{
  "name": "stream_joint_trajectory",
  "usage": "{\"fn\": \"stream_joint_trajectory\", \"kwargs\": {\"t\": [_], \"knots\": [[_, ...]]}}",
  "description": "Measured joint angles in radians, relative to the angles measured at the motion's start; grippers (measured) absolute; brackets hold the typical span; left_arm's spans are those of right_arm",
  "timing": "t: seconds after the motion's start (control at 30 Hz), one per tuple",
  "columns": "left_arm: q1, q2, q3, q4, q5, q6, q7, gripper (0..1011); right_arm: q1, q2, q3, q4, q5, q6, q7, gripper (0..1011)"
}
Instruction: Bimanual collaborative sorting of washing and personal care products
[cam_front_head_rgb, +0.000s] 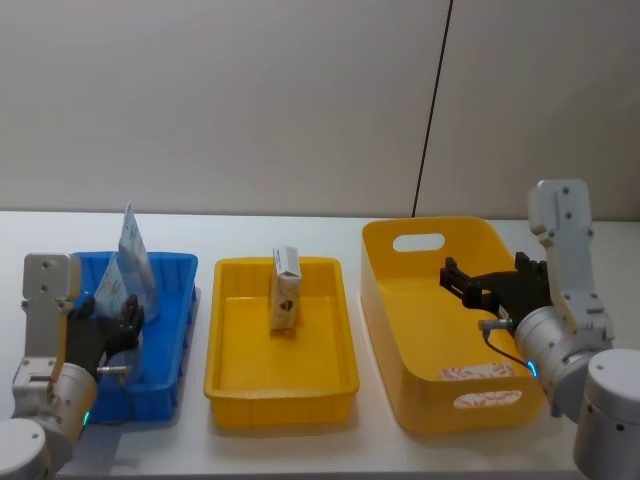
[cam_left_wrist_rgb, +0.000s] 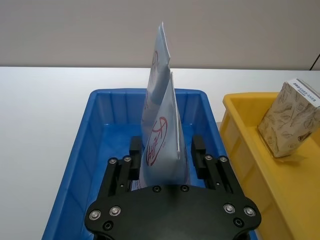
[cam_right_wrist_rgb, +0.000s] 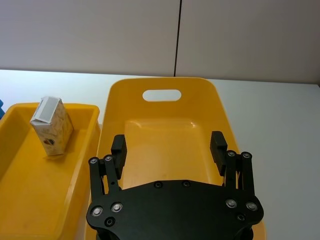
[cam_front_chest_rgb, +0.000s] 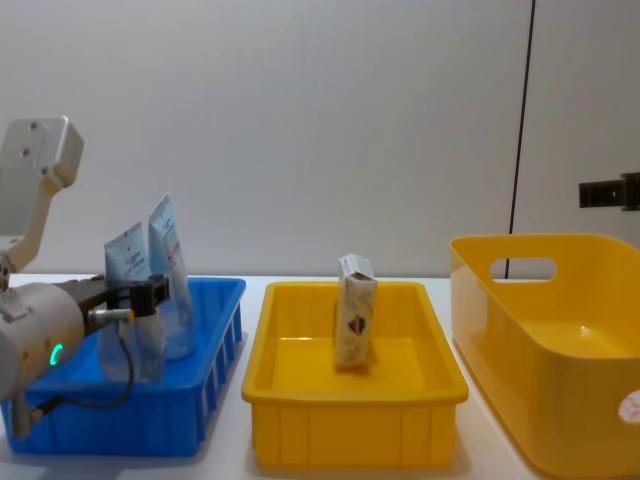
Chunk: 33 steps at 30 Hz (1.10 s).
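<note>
Two translucent whitish pouches stand upright in the blue bin (cam_front_head_rgb: 172, 262) at the left. My left gripper (cam_left_wrist_rgb: 166, 150) is down in that bin, open, with a finger close on each side of the nearer pouch (cam_left_wrist_rgb: 162, 145); the farther pouch (cam_left_wrist_rgb: 159, 70) rises behind it. From the side, the gripper (cam_front_chest_rgb: 150, 293) sits level with the nearer pouch's (cam_front_chest_rgb: 125, 262) lower half. A small carton (cam_front_head_rgb: 285, 295) stands tilted in the yellow tray (cam_front_head_rgb: 280, 400) in the middle. My right gripper (cam_front_head_rgb: 452, 275) hovers open and holding nothing over the large yellow bin (cam_front_head_rgb: 430, 360).
The large yellow bin (cam_right_wrist_rgb: 160, 130) has a handle slot in its far wall and a red-and-white patterned item at its near end. The three containers sit side by side on a white table (cam_front_head_rgb: 30, 235) before a plain wall. A dark cable (cam_front_head_rgb: 432, 110) runs down the wall behind.
</note>
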Motion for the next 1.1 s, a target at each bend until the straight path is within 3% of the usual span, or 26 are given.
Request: {"fn": "stream_joint_trajectory", "kwargs": {"t": [0.13, 0.23, 0.7, 0.87, 1.1], "knots": [[-0.016, -0.011, -0.004, 0.032, -0.001, -0.016, -0.004, 473, 0.000, 0.000, 0.000, 0.000, 0.000, 0.000, 0.000, 1004], [-0.024, -0.017, -0.006, 0.049, 0.000, -0.024, -0.005, 416, 0.000, 0.000, 0.000, 0.000, 0.000, 0.000, 0.000, 1004], [-0.051, -0.036, -0.012, 0.098, 0.016, -0.052, -0.014, 316, 0.000, 0.000, 0.000, 0.000, 0.000, 0.000, 0.000, 1004], [-0.043, -0.033, -0.014, 0.081, 0.019, -0.055, -0.022, 292, 0.000, 0.000, 0.000, 0.000, 0.000, 0.000, 0.000, 1004], [-0.013, -0.015, -0.020, -0.003, 0.021, -0.056, -0.046, 260, 0.000, 0.000, 0.000, 0.000, 0.000, 0.000, 0.000, 1004]]}}
